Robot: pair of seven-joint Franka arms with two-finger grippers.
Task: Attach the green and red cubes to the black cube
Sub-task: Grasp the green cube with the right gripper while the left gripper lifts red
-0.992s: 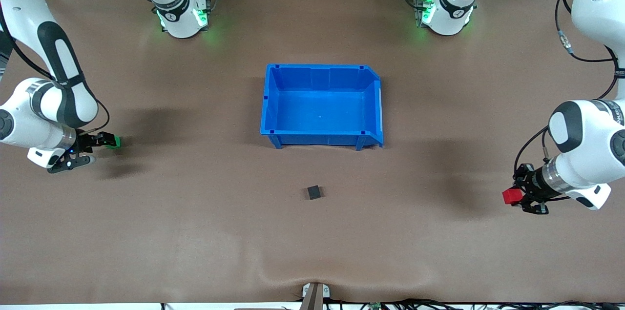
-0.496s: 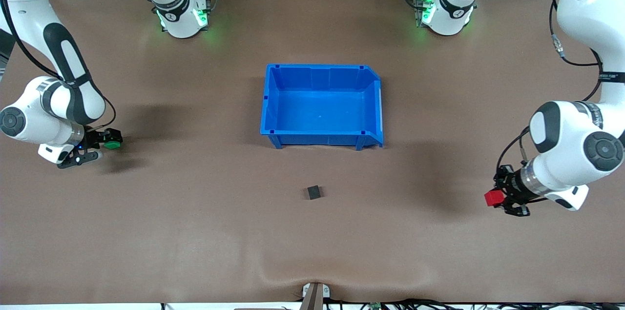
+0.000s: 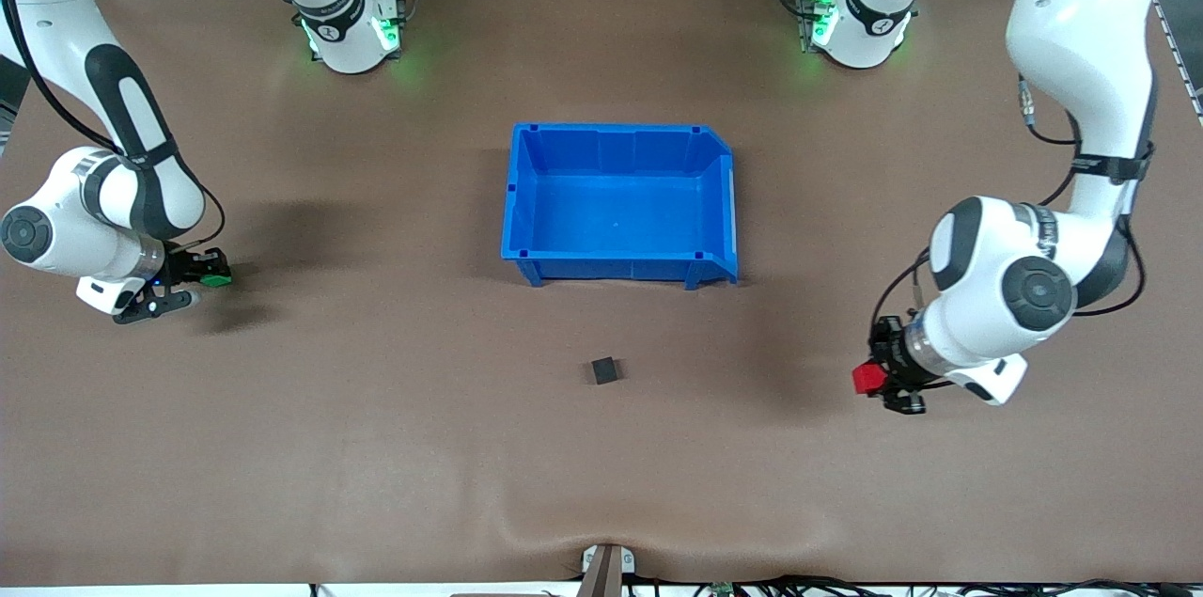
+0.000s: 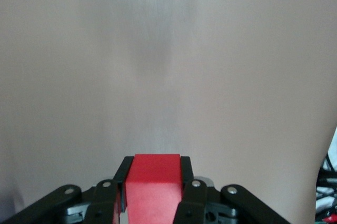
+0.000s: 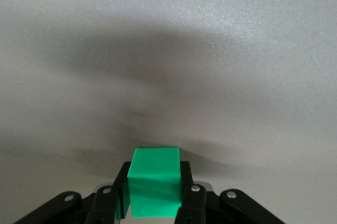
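Brown table (image 3: 376, 447) — blue bin (image 3: 523, 202), black cube (image 3: 605, 370)

Open counter (image 3: 376, 409) stretches between each claw and the black cube (image 3: 605, 370); the blue bin (image 3: 620, 202), the only obstacle, stands farther from the camera than the cube, off both direct paths.

The left claw (image 3: 879, 381) hangs well above the table, pointing down, clamped on a red cube (image 3: 868, 379). The right claw (image 3: 202, 277), hanging low, grips a green cube (image 3: 218, 279).
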